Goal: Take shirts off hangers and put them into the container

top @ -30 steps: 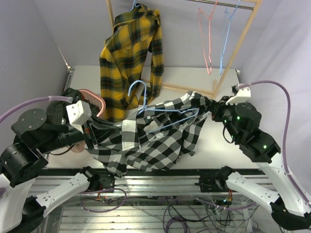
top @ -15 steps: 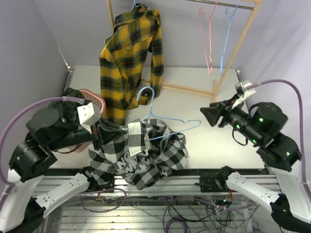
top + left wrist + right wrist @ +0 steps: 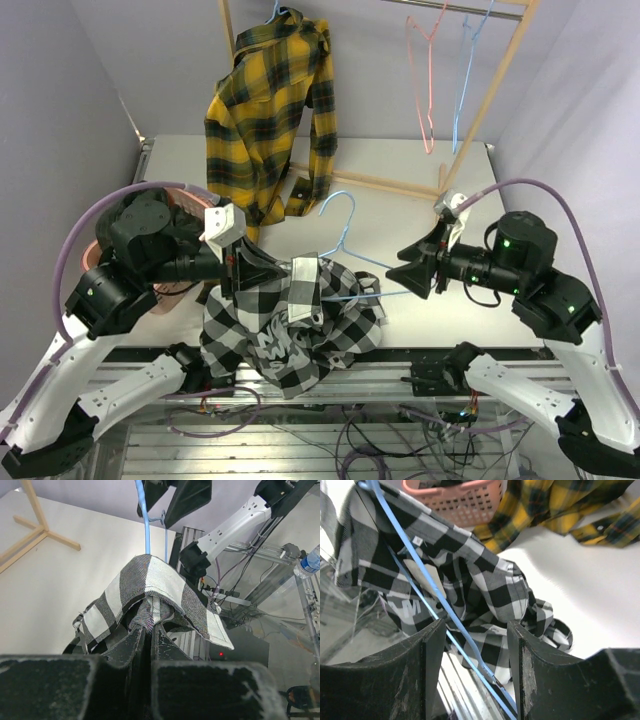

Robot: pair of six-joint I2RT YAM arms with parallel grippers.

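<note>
The left end effector (image 3: 265, 272) is seen pressed together on a fold of the black-and-white checked shirt (image 3: 290, 330) near its collar, the cloth being pinched between the fingers (image 3: 131, 647) in the left wrist view. The shirt is held bunched at the near edge of the surface (image 3: 400, 170), between the two arms, with part of it draped over that edge. A light blue hanger (image 3: 346, 235) is threaded through the shirt, its hook raised above the cloth and one wire arm stretched towards the right. The right end effector (image 3: 408, 275) is spread wide, and in the right wrist view the hanger wire is seen passing between its fingers (image 3: 432, 645) without being gripped. The salmon-pink basket (image 3: 470, 507) is set at the left side of the surface, mostly hidden behind the left arm in the top view; the checked shirt is not inside it. A yellow plaid shirt (image 3: 265, 110) is hung from the wooden rack (image 3: 490, 90) at the back, with its lower end reaching the surface. A pink-red hanger (image 3: 428, 90) and a second blue hanger (image 3: 462, 90) are hung bare on the rack's rail.
</note>
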